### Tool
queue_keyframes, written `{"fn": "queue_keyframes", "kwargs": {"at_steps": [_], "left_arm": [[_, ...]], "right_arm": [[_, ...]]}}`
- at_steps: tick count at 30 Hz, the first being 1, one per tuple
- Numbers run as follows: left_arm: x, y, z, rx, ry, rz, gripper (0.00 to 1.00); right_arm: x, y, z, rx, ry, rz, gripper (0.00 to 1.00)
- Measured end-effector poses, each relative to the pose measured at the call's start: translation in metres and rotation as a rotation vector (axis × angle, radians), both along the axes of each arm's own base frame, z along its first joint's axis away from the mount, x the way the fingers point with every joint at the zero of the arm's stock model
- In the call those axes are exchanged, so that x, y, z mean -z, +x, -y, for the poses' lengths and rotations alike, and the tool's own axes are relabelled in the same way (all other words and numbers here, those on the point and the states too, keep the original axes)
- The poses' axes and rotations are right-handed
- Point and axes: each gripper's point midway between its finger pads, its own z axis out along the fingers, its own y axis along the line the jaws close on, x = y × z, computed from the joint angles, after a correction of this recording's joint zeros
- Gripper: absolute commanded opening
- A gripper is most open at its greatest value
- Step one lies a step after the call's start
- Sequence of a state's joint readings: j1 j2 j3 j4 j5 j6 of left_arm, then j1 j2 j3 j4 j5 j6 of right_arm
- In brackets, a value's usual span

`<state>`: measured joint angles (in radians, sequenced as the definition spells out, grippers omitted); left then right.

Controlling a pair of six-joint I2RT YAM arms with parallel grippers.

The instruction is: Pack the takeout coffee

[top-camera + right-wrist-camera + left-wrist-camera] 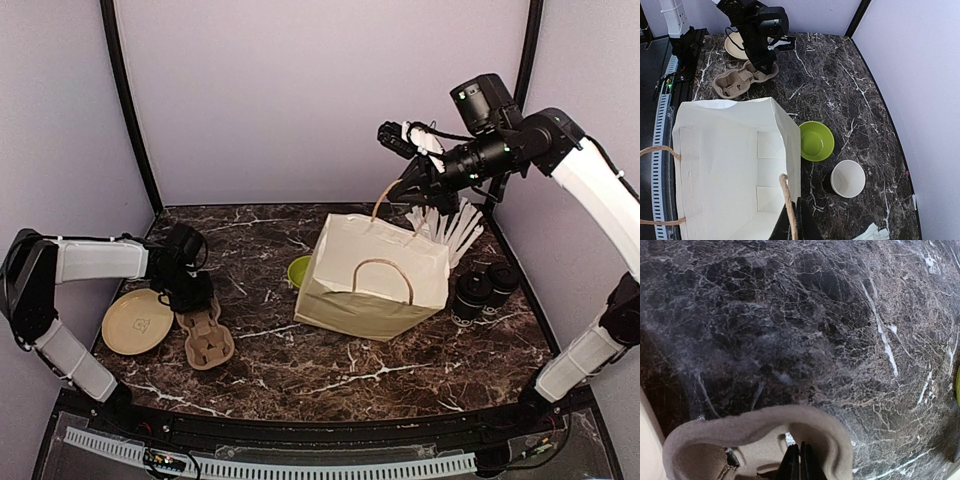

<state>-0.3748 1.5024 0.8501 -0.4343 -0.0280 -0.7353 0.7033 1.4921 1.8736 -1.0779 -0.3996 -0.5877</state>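
A lidded black coffee cup [472, 292] stands upright on the bench [330, 372] just beside a second lidded cup [503, 279]; an open cup [847, 178], white inside, stands upright near the green bowl [816, 141]

Soft even light, sharp left-wrist view
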Motion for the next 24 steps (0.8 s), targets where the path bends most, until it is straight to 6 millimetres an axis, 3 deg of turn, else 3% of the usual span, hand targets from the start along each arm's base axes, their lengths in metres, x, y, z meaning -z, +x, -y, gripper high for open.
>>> {"fn": "queue_keyframes", "kwargs": {"at_steps": [3,8,9,13,17,19,21,22,24], "left_arm": [[0.01,0.009,0.004,0.018,0.005,-0.006,0.1],[0.012,0.05,0.027,0.076,-0.029,0.037,0.16],[0.011,0.062,0.037,0.097,-0.058,0.061,0.17],[0.006,0.078,0.056,0.157,-0.11,0.093,0.21],[-0.012,0.091,0.078,0.255,-0.141,0.142,0.24],[-0.024,0.094,0.083,0.312,-0.14,0.169,0.29],[-0.038,0.091,0.086,0.378,-0.127,0.198,0.41],[-0.045,0.09,0.085,0.407,-0.114,0.215,0.52],[-0.064,0.084,0.082,0.472,-0.076,0.26,0.62]], "right_arm": [[-0.003,0.0,0.003,0.013,0.0,0.013,0.0],[-0.003,0.003,0.006,0.033,-0.009,0.023,0.0],[-0.003,0.003,0.006,0.036,-0.01,0.025,0.0],[-0.005,0.006,0.009,0.056,-0.01,0.036,0.0],[-0.007,0.005,0.012,0.063,-0.005,0.038,0.0],[-0.007,0.005,0.012,0.065,-0.003,0.035,0.0],[-0.007,0.005,0.012,0.066,-0.004,0.034,0.0],[-0.007,0.005,0.012,0.067,-0.003,0.034,0.0],[-0.007,0.005,0.012,0.068,-0.003,0.032,0.0]]}}
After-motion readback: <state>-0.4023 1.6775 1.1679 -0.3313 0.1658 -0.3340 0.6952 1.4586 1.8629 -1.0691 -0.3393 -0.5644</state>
